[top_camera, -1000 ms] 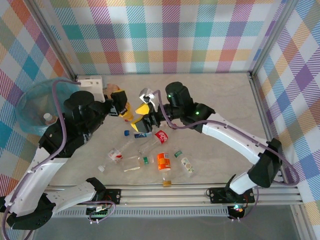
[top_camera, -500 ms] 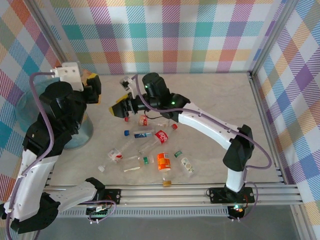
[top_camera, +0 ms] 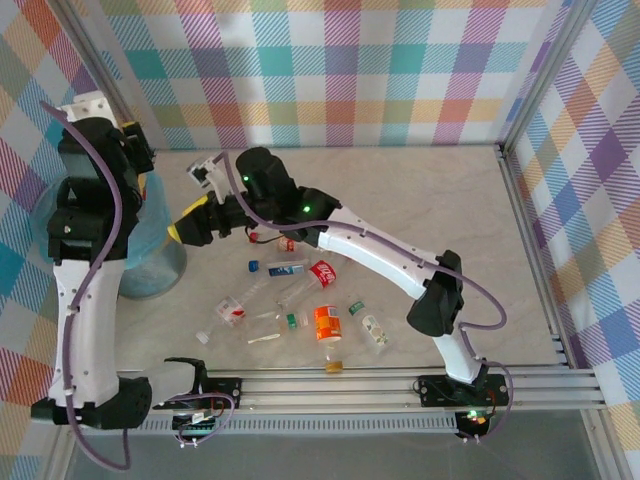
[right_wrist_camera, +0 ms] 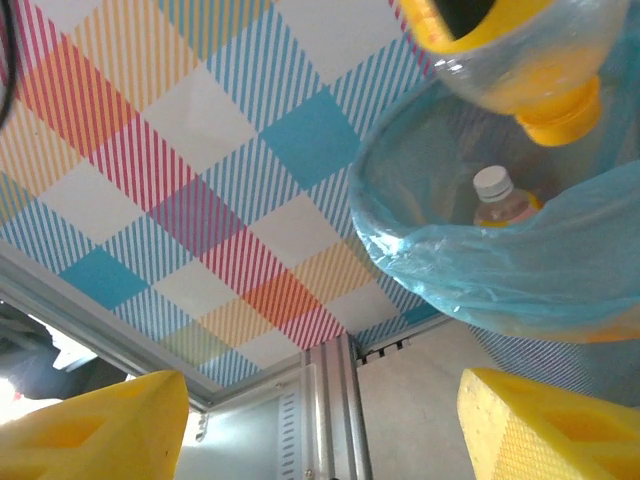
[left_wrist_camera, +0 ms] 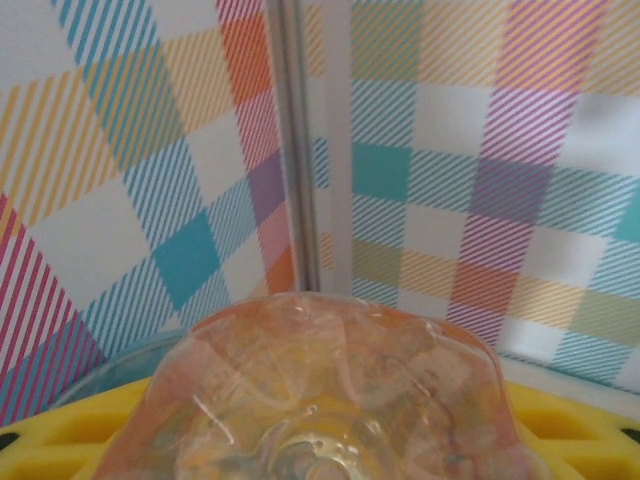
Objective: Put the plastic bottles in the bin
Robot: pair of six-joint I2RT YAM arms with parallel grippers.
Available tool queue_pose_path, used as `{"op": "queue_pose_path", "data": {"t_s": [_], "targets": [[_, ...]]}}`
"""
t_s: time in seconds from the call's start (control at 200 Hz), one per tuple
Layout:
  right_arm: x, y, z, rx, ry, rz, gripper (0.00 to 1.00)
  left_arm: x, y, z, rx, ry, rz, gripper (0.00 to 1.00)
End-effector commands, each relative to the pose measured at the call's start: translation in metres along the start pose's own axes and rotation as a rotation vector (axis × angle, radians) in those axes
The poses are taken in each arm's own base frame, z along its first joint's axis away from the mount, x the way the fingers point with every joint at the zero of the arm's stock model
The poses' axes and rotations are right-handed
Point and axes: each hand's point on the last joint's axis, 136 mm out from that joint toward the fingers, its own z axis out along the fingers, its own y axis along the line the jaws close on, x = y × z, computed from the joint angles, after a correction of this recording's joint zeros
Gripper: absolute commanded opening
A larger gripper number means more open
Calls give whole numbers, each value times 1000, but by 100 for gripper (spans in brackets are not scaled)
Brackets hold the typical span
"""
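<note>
Here the left gripper [left_wrist_camera: 315, 445] clamps a clear orange-tinted bottle [right_wrist_camera: 515, 70] above the bin [right_wrist_camera: 470, 270] at the left of the table [top_camera: 450, 200]. The bottle's long axis is near upright, with its yellow cap down and its base toward the wrist. A white-capped bottle [right_wrist_camera: 492, 195] sits cap-up inside the bin. The right gripper [right_wrist_camera: 320, 430] hangs just beside the bin, fingers spread wide and empty. Loose bottles [top_camera: 327, 325] lie mid-table; the writing on their red, blue and orange labels is too small to read.

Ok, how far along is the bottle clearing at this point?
Early. Done: one white-capped bottle sits in the bin. In hand: the left claw grips a yellow-capped bottle cap-down over the bin; the right claw is open, empty. Left: roughly ten bottles lying on the table.
</note>
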Motion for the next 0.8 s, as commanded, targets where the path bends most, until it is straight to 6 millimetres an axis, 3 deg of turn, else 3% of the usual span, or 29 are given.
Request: {"op": "queue_pose_path", "data": {"t_s": [0.0, 0.27, 0.595, 0.795], "targets": [[6, 5, 8, -14, 27, 9, 72, 9, 9, 18, 30, 24, -83, 44], [25, 5, 18, -18, 78, 35, 71, 77, 59, 61, -74, 185, -204, 44], [51, -2, 32, -33, 150, 87, 70, 145, 70, 68, -122, 292, -162, 48], [69, -12, 37, -1, 194, 118, 70, 169, 71, 70, -136, 321, -144, 52]]}}
